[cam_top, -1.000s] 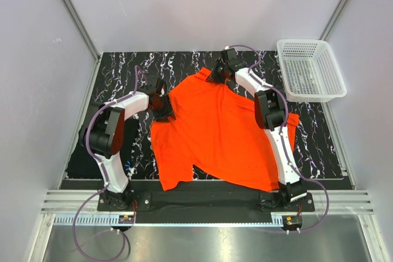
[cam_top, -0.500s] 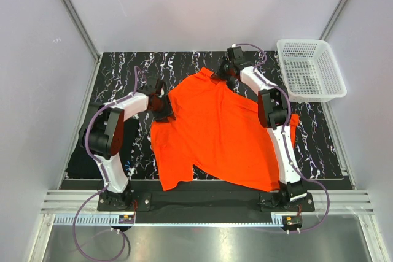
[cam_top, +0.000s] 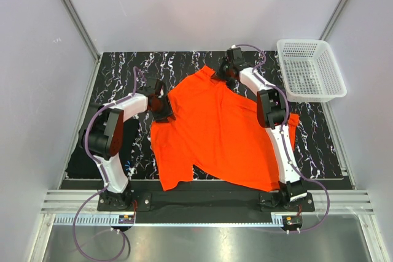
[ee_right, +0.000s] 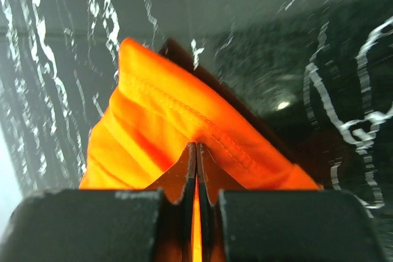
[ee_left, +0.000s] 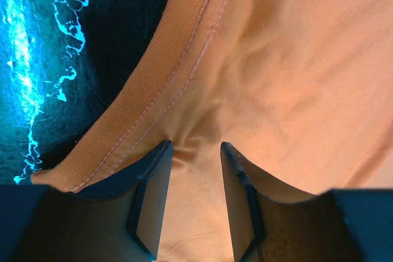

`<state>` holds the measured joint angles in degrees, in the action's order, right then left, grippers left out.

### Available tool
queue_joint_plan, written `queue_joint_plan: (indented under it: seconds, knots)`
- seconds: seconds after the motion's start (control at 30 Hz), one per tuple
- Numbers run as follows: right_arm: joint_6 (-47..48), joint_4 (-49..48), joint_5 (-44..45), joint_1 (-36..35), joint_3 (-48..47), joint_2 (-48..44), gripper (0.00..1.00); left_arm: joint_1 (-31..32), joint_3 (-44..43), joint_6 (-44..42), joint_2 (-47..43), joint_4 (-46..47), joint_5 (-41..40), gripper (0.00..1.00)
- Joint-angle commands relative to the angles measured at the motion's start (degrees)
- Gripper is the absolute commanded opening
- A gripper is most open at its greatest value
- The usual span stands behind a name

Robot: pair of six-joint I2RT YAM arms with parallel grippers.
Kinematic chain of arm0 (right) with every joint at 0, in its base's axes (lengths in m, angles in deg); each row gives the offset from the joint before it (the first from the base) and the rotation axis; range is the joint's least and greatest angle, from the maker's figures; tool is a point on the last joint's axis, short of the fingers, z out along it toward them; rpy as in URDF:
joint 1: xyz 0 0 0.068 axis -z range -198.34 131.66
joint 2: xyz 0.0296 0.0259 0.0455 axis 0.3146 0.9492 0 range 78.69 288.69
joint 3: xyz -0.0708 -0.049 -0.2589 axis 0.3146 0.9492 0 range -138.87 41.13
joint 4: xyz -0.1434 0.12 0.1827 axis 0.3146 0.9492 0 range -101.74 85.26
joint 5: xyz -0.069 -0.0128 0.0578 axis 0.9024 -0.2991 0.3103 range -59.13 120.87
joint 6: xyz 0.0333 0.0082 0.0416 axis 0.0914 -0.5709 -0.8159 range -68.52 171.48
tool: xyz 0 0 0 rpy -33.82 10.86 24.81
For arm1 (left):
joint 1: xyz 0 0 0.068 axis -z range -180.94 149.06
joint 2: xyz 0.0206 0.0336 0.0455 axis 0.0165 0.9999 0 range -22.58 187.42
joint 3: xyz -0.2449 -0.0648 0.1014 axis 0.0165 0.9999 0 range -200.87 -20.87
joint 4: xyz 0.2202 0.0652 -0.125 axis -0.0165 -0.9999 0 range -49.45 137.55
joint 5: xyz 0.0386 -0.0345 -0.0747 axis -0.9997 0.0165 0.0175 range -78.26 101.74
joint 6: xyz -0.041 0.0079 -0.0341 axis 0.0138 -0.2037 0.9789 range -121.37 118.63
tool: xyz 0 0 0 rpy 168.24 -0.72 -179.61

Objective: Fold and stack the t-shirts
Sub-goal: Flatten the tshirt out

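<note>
One end effector has moved in the last second. The right end effector (cam_top: pixel 225 73), its jaws pressed together on a hemmed corner of the orange-red t-shirt (cam_top: pixel 215 133), has carried that corner a little outward, away from the left end effector, and is still moving. The cloth running from it toward the left end effector (cam_top: pixel 161 104) looks slightly more drawn out.

From the right wrist, the pinched hem fans out just ahead of the closed jaws and seems raised a little off the marbled mat (ee_right: pixel 319 78).

The left end effector has not shifted. Its jaws stand part-way apart, tips down on the shirt just beside the ribbed collar (ee_left: pixel 132 121). Cloth fills the gap between them and creases run into it. I cannot tell whether it truly grips the cloth or only pins it.

The rest of the shirt lies spread but rumpled on the tabletop, between the two end effectors and behind them toward the arm bases. A black folded t-shirt (cam_top: pixel 77 157) lies behind the left end effector, beside its arm.

My reading is that this is still the spreading step. The small pull is flattening the shirt, and no fold has been made in it yet.
</note>
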<state>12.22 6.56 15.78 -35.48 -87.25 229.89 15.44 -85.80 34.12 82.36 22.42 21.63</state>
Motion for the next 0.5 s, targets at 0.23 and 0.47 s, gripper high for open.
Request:
queue_joint_plan:
  seconds: [0.23,0.47]
  knots:
    - [7.27,0.15,11.49,5.19,-11.80,3.49,0.07,-0.03,4.37,0.20,-1.23,-1.33,-1.89,0.44]
    - [8.86,4.72,8.77,6.16,-18.76,-0.09,0.09,-0.12,3.32,-1.29,-4.83,-1.86,-3.03,0.45]
